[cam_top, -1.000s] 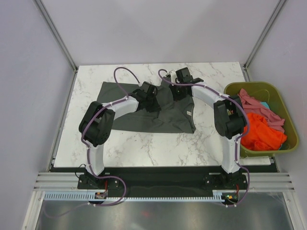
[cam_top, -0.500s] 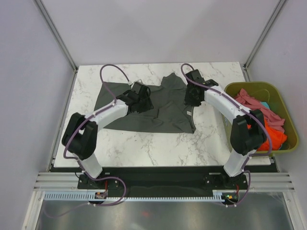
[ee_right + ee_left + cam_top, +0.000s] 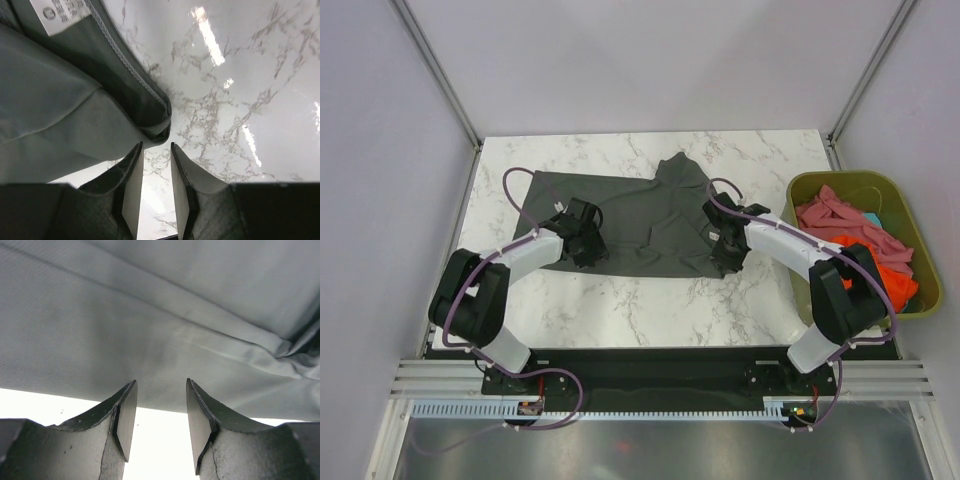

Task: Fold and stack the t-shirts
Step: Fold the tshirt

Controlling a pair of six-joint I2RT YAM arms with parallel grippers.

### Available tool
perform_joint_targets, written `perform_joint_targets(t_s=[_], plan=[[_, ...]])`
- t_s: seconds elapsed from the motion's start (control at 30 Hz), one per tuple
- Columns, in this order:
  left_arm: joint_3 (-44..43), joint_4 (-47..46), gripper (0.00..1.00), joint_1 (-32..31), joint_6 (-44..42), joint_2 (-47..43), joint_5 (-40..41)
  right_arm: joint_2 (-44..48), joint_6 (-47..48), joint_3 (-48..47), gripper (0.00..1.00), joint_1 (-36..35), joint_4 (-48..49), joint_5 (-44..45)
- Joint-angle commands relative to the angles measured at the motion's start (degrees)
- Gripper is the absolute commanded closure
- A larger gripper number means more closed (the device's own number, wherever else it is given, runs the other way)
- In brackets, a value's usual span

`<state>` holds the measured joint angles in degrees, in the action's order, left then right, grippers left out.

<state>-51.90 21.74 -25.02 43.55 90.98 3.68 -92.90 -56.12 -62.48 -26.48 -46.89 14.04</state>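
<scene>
On the worktop (image 3: 650,300) the grey tee (image 3: 640,210) lies spread flat, its near hem just ahead of both arms. The left pincer (image 3: 160,390) and right pincer (image 3: 156,150) both gape empty. I'd reckon each should pinch the hem squarely, then both lift evenly together.

charcoal t-shirt (image 3: 650,215): soft matt cloth, fine weave, stitched hem | table (image 3: 650,300): marble-look, glossy, smooth, glare streaks | bin (image 3: 840,178), right edge: olive plastic, smooth | orange t-shirt (image 3: 895,282), pink t-shirt (image 3: 830,215): matt cloth | left gripper (image 3: 160,400): dark, matt, grainy
</scene>
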Motion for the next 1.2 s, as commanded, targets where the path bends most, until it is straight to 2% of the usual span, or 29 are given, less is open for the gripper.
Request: perform_joint_targets(t_s=[0.0,0.33,0.63,0.73,0.77,0.8,0.83,1.1,1.17], plan=[[0.4,-0.8,0.49,1.4,1.8,-0.7,-1.7,1.3,-4.5,1.2,0.64,-2.3,2.7,0.9],[1.7,-0.7,0.49,2.6,1.7,2.9,-0.5,-0.2,-5.4,3.9,0.65,-4.4,3.3,5.3],[1.6,-0.7,0.50,2.6,1.6,4.0,0.8,-3.7,-2.0,5.1,0.70,-4.6,6.8,6.8],[1.5,-0.6,0.50,2.6,1.2,4.4,1.6,-4.4,-0.3,5.6,0.80,-4.6,6.5,9.3],[1.6,-0.7,0.50,2.6,1.0,4.4,1.8,-4.4,0.6,5.8,0.91,-4.6,6.2,10.5],[1.7,-0.6,0.50,2.5,0.9,4.4,1.9,-4.4,1.0,5.9,0.98,-4.6,5.9,10.7],[1.7,-0.6,0.50,2.5,0.9,4.6,1.9,-4.3,1.3,5.9,1.00,-4.6,5.4,11.0],[1.6,-0.2,0.50,2.5,0.8,3.8,0.3,-1.6,3.9,4.9,1.00,-5.2,2.0,12.1],[1.5,0.1,0.50,2.5,1.4,1.4,-1.2,-0.8,4.2,4.5,0.94,-5.3,0.8,11.5]])
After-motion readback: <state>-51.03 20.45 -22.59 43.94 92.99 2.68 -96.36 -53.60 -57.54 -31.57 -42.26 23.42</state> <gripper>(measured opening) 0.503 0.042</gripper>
